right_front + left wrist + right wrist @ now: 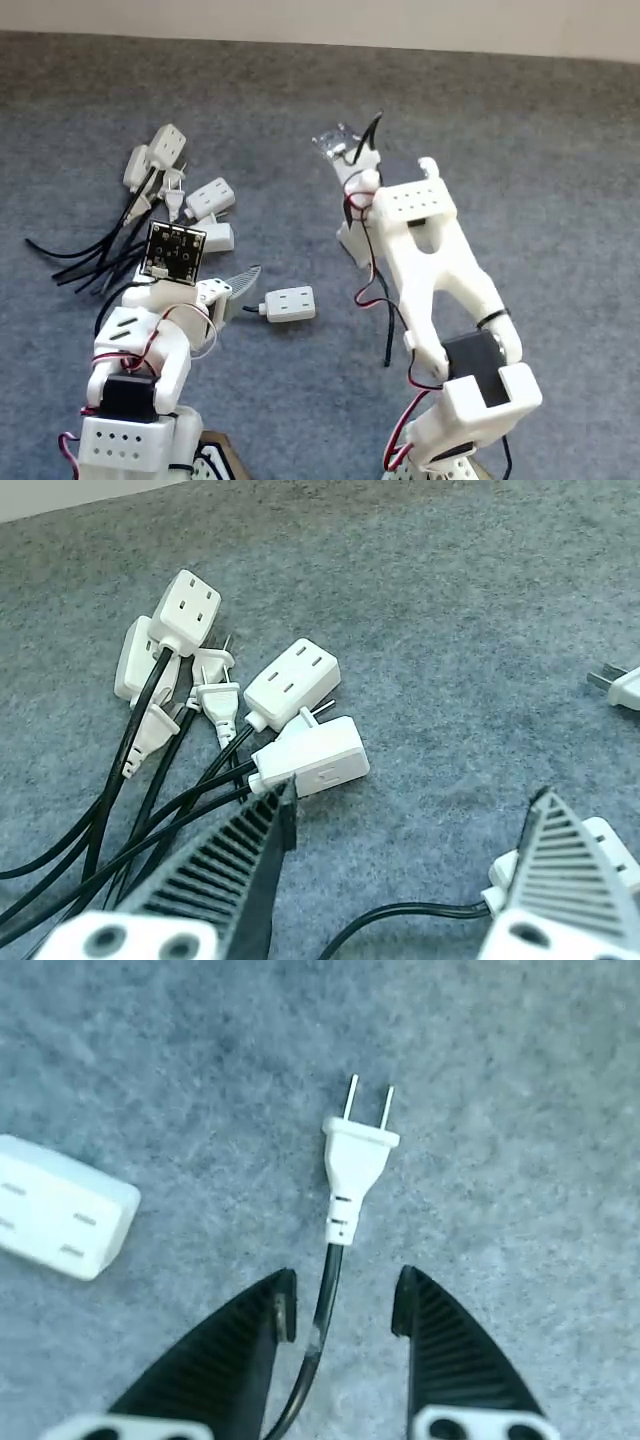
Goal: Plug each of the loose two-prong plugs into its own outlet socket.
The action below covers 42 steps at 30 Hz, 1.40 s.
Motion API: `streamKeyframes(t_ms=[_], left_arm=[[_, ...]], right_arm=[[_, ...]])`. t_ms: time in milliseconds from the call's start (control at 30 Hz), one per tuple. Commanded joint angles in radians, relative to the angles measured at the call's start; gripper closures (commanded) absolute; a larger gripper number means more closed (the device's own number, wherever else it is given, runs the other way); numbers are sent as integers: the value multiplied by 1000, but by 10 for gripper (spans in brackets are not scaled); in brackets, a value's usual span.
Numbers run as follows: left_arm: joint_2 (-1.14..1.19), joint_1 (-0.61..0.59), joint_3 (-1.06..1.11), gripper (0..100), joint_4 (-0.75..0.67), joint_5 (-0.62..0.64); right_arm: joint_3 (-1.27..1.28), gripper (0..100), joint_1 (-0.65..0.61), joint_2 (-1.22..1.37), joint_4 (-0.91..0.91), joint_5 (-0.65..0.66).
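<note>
**Q:** Firstly, state of right gripper [345, 1305]?
**A:** Parted to a narrow gap, one finger on either side of the black cord [318, 1340], clamping nothing.
**Q:** Location and appearance of two-prong plug [357, 1160]?
**A:** Flat on grey mat [520, 1110], just ahead of the fingertips. White moulded body, ribbed neck, two bare metal prongs pointing away from the gripper. Near a white outlet block [60, 1210], not touching.
**Q:** And left gripper [412, 805]?
**A:** Spread wide, holding nothing. Just beside a cluster of white outlet sockets [292, 683] and loose plugs [218, 702].
</note>
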Motion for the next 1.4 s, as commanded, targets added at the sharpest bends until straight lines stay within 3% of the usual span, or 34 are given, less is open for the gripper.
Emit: streamKeyframes(t_ms=[0,467,1033,1367], left_arm=[[-8,-8,-33,649,-11,6],[-8,-8,-33,649,-11,6],[-8,-8,-33,649,-11,6],[-8,-8,-33,649,-11,6]], right_arm=[[131,836,-16,-10,-200,26],[143,836,-12,94,-314,44],[-131,839,39,219,-150,40],[-150,839,41,225,-133,43]])
